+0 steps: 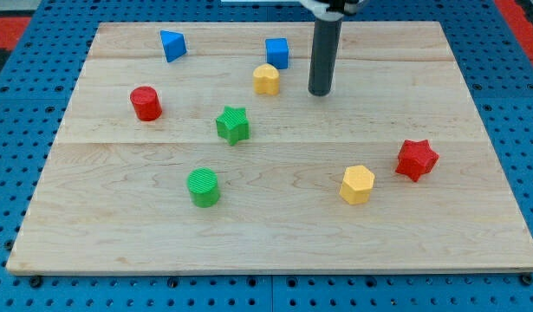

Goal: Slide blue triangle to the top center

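The blue triangle [172,44] lies near the top left of the wooden board [275,251]. My tip [320,92] stands on the board at the upper middle, far to the right of the triangle. It is just right of the yellow heart-shaped block [266,79] and below right of the blue cube [277,52], touching neither.
A red cylinder [146,103] sits at the left. A green star [233,124] is at the centre and a green cylinder [204,187] below it. A yellow hexagon [357,184] and a red star [417,159] lie at the lower right.
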